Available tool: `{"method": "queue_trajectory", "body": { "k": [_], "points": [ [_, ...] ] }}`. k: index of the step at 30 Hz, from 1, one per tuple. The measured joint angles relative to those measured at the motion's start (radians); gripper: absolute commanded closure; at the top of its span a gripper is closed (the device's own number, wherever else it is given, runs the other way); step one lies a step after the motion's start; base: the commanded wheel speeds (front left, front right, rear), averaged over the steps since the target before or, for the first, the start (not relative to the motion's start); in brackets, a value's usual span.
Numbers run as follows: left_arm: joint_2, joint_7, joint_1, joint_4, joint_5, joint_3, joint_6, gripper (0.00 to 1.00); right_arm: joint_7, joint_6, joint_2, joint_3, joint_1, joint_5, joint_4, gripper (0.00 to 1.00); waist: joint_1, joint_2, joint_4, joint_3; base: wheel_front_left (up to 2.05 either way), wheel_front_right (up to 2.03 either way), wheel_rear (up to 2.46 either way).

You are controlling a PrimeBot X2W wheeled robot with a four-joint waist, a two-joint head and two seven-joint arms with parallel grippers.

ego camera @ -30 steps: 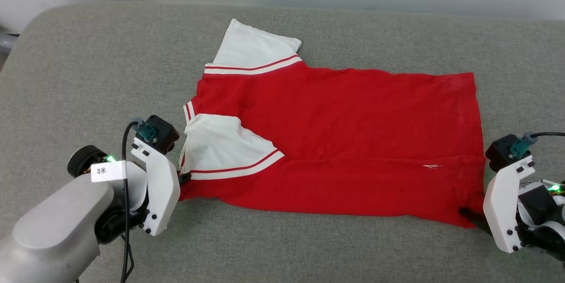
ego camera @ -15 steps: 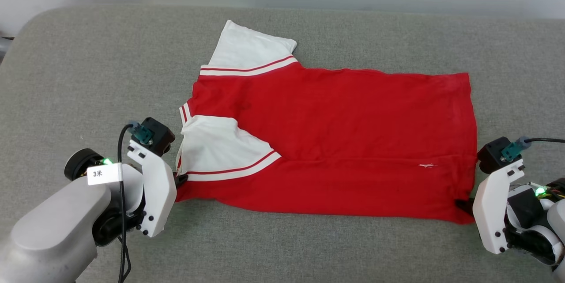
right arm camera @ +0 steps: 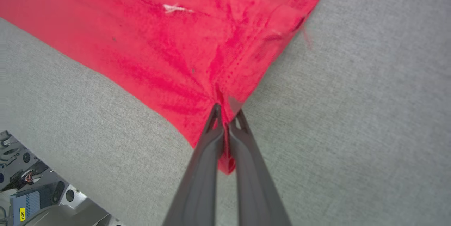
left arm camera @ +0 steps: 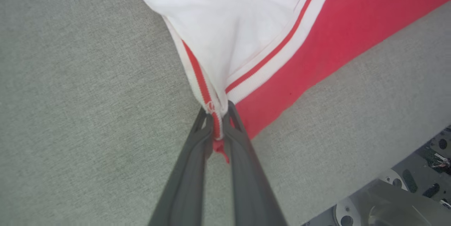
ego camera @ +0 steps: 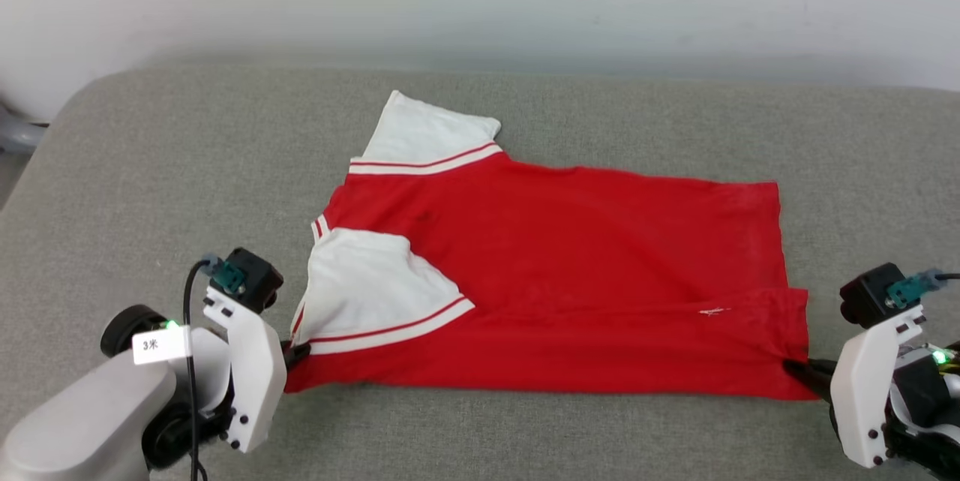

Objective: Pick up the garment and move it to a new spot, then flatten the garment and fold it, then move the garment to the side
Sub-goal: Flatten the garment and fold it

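Head view: we see the garment (ego camera: 570,271) spread out on the grey cushion (ego camera: 525,428), its length running left to right, with one white sleeve (ego camera: 375,293) folded over the red body near the left end and the other sleeve (ego camera: 427,132) lying out at the far edge. Our left gripper (ego camera: 296,352) meets the near left corner and our right gripper (ego camera: 799,370) the near right corner. Left wrist view: we find the two dark fingers (left arm camera: 190,169) closed on the striped trim (left arm camera: 201,81) where the white sleeve and the red body come together, a small tuft of cloth poking out between them. Right wrist view: our fingers (right arm camera: 206,155) are pinched together on the red hem corner (right arm camera: 225,162), the cloth puckering into creases that fan away from the tips, while the rest lies flat on the cushion
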Motion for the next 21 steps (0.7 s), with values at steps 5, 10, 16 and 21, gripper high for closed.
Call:
{"method": "queue_trajectory", "body": {
  "k": [5,10,16,21],
  "points": [
    [0.034,-0.006,0.050,-0.046,-0.012,-0.005,0.019,1.00,-0.006,0.000,-0.015,-0.044,0.069,0.009,-0.049,1.00,0.0000,0.0000,-0.004,-0.030,0.00,0.00,0.00],
    [0.060,-0.016,0.110,-0.097,-0.028,-0.012,0.045,1.00,0.011,0.000,-0.022,-0.098,0.148,0.013,-0.091,1.00,-0.0001,0.0000,-0.008,-0.047,0.00,0.00,0.00],
    [0.067,-0.032,0.176,-0.132,-0.048,-0.023,0.071,1.00,0.044,0.000,-0.024,-0.166,0.240,0.012,-0.133,1.00,-0.0001,0.0000,-0.008,-0.046,0.00,0.00,0.00],
    [0.062,-0.049,0.198,-0.128,-0.061,-0.027,0.079,1.00,0.066,0.001,-0.006,-0.214,0.287,-0.013,-0.147,1.00,0.0000,0.0000,-0.008,-0.034,0.00,0.00,0.00]
  ]
}}
